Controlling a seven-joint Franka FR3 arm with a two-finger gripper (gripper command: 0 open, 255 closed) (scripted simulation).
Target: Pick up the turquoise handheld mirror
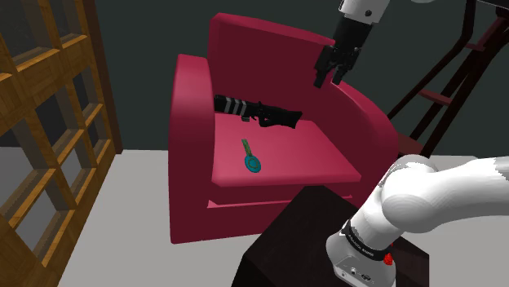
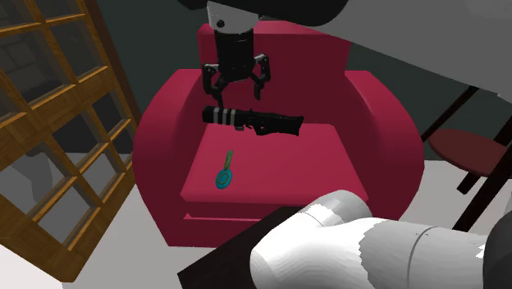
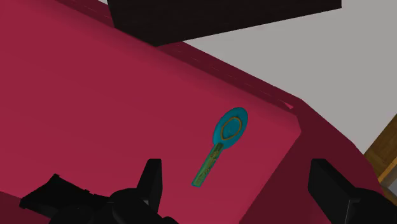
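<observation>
Surface: red armchair [image 1: 189, 163] on a grey floor, wooden shelf [image 1: 49, 122] beside it.
Mirror [image 1: 252, 160]: turquoise, flat on the seat cushion, in front of a black striped object [image 1: 259, 112].
Gripper [image 1: 328, 80]: above the seat's rear, pointing down, fingers spread, empty.

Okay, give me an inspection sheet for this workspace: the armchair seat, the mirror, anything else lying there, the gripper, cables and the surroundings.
Surface: red armchair seat, with the dark stand in front of it.
Job's things: turquoise handheld mirror lies flat near the seat's front edge, head toward the front, handle toward the backrest, untouched.
Clutter: black object with white stripes lies along the back of the seat, apart from the mirror.
Grippers: gripper open, up by the backrest above the seat, holding nothing.
Cables: nothing seen.
Surroundings: wooden lattice shelf beside the chair; dark round table on the other side.
</observation>
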